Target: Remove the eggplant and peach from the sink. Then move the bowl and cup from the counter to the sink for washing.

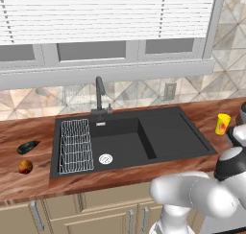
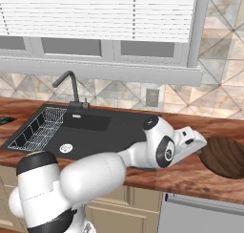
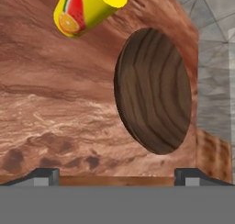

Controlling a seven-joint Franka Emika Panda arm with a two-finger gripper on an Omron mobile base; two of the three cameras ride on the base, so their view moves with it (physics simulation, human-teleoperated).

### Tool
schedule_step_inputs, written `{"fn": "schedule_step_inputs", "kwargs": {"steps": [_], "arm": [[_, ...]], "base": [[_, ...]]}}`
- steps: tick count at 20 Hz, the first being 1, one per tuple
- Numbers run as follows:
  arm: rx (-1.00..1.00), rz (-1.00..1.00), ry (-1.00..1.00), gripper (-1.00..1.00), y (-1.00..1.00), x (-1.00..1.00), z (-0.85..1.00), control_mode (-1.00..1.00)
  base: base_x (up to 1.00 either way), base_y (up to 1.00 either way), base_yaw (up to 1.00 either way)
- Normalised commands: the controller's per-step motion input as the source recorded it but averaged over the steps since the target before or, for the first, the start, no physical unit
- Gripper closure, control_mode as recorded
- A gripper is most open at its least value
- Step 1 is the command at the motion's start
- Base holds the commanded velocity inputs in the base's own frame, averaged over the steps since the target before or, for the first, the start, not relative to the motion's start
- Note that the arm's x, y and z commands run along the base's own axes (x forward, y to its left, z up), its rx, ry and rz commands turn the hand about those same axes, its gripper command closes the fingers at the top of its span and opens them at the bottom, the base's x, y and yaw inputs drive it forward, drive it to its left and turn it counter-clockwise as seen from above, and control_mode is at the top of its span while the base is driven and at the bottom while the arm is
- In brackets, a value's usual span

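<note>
Hovering wide open and empty over the bench's right end, the end effector (image 3: 117, 175) faces the wooden bowl (image 3: 153, 90) straight ahead, yellow cup (image 3: 87, 7) to the left of it.

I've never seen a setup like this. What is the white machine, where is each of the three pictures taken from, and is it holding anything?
It is a white robot arm on a driving base in a rendered kitchen. Two cameras ride behind it, left and right; the third looks along its gripper, open and empty. The eggplant and peach lie on the wooden counter left of the black sink. The yellow cup and brown bowl sit to its right, the gripper facing them.
</note>
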Motion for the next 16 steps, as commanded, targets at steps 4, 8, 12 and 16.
{"fn": "schedule_step_inputs", "kwargs": {"steps": [4, 8, 12, 16], "arm": [[0.00, 0.02, 0.03, -1.00, -0.05, 0.11, -0.08, -1.00], [0.00, 0.02, 0.02, -1.00, -0.06, 0.11, -0.09, -1.00], [0.00, 0.03, 0.00, -1.00, -0.10, 0.06, -0.07, -1.00], [0.00, 0.02, 0.00, -1.00, -0.08, 0.06, -0.06, -1.00]], "base": [[0.00, 0.00, 0.00], [0.00, 0.00, 0.00], [0.00, 0.00, 0.00], [0.00, 0.00, 0.00]]}}
